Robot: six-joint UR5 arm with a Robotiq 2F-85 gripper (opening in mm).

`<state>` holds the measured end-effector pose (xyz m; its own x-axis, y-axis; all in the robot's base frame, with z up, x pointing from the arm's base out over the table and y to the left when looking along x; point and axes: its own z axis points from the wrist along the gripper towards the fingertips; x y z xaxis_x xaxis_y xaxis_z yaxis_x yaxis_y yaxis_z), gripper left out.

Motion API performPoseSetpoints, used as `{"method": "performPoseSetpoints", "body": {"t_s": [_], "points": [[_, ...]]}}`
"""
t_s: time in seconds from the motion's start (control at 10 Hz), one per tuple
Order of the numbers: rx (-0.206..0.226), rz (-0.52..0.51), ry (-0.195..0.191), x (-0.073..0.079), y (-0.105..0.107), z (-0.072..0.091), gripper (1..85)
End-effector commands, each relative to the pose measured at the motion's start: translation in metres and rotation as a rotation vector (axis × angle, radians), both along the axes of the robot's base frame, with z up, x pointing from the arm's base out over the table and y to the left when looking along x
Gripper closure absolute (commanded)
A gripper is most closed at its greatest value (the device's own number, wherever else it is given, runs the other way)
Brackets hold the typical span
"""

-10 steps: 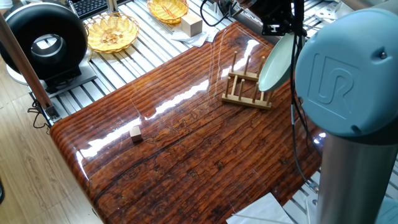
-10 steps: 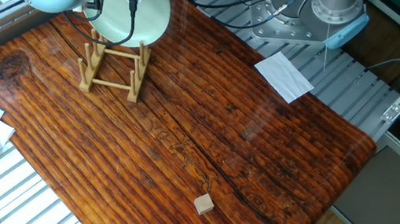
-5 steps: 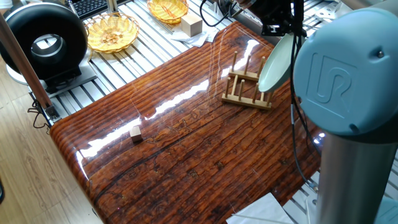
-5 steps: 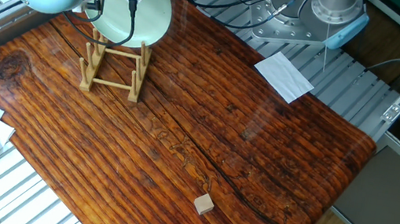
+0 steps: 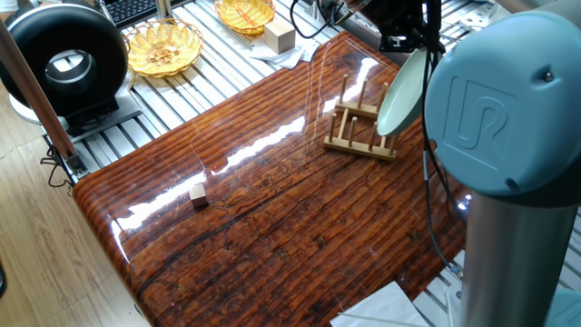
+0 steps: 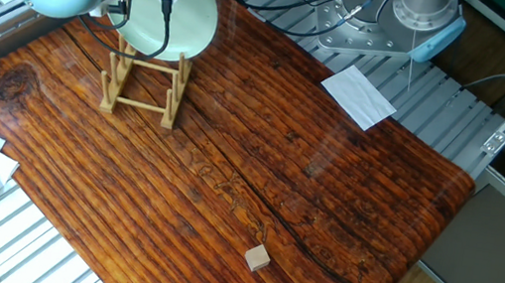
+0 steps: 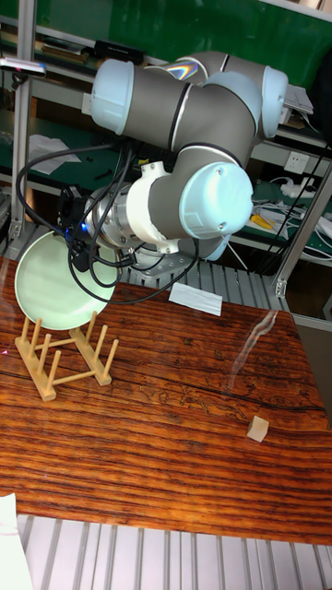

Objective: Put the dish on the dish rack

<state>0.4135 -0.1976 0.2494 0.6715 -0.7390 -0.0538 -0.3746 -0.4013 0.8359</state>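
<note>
The pale mint-green dish (image 7: 57,277) stands nearly upright on its edge over the far end of the light-wood dish rack (image 7: 63,348). Its lower rim sits down among the rear pegs. My gripper (image 7: 77,249) grips the dish at its upper right rim and is shut on it, though the fingers are mostly hidden by the black wrist and cables. In one fixed view the dish (image 5: 404,89) leans over the right end of the rack (image 5: 361,133). In the other fixed view the arm's joint covers part of the dish (image 6: 189,14) above the rack (image 6: 145,85).
A tiny wooden cube (image 5: 198,193) lies near the table's left front. Two yellow wicker baskets (image 5: 163,47) and a wooden block (image 5: 280,36) sit beyond the table's far edge. A white paper sheet (image 6: 360,95) lies by the arm's base. A black round device (image 5: 64,59) stands at left.
The arm's large joint has shifted slightly; the dish has barely moved over the rack and stays in the gripper.
</note>
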Motion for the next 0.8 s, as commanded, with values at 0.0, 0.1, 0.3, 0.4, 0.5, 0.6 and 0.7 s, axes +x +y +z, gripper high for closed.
{"method": "performPoseSetpoints", "body": {"t_s": [0.0,0.1,0.3,0.4,0.5,0.6,0.7], "points": [[0.029,0.006,-0.002,0.0029,0.0035,-0.0035,84.7],[0.033,0.01,-0.001,0.0034,0.0035,-0.0038,84.7],[0.042,0.025,0.002,0.0059,0.0025,-0.0051,84.7],[0.049,0.034,0.001,0.0073,0.002,-0.006,84.7],[0.057,0.045,0.007,0.0085,0.0015,-0.006,84.7],[0.063,0.061,0.004,0.0123,0.0001,-0.0072,84.7],[0.073,0.067,0.009,0.0126,0.0009,-0.0078,84.7]]}}
